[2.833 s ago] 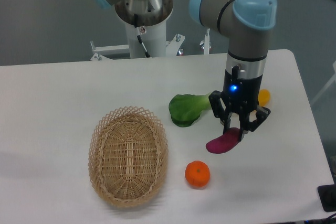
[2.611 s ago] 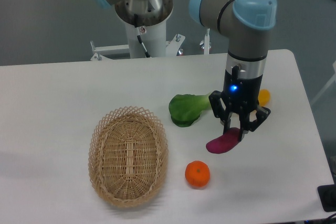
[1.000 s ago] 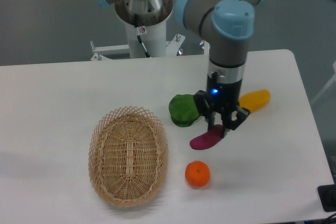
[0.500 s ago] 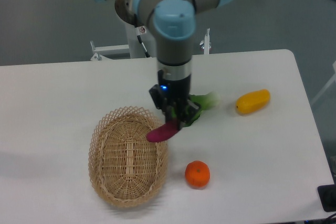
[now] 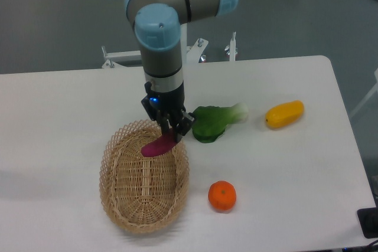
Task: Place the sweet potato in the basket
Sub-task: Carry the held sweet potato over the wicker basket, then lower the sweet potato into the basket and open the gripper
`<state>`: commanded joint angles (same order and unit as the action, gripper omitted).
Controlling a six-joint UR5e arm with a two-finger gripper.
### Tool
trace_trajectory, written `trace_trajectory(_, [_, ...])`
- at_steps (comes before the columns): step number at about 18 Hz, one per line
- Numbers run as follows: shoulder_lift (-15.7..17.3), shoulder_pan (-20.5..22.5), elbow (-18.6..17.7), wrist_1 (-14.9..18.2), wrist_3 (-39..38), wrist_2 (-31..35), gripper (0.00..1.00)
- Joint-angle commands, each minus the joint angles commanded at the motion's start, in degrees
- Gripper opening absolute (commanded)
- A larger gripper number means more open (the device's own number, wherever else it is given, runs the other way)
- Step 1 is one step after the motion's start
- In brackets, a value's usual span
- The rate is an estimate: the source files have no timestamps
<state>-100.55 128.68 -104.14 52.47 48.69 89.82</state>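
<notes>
while pincer (image 5: 170,132) grips sweet potato (image 5: 157,145), over basket (image 5: 121,205)

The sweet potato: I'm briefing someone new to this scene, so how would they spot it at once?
Find the wicker basket at the table's front left. Over its far rim the gripper holds the sweet potato, a small magenta-purple tuber. No other item shares that colour: the leafy green, yellow vegetable and orange all lie on the table.
</notes>
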Motion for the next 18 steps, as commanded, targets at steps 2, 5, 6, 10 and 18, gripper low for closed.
trace_trajectory(2, [-0.9, -0.7, -0.5, 0.0, -0.2, 0.1, 0.24])
trace_trajectory(5, [-3.6, -1.2, -0.1, -0.4, -0.1, 0.0, 0.24])
trace_trajectory(6, [-4.6, -1.5, 0.3, -0.6, -0.2, 0.1, 0.24])
trace_trajectory(10, [-7.8, -4.0, 0.5, -3.7, -2.0, 4.7, 0.26])
trace_trajectory(18, [-10.1, -4.2, 0.6, -4.4, -2.5, 5.5, 0.30])
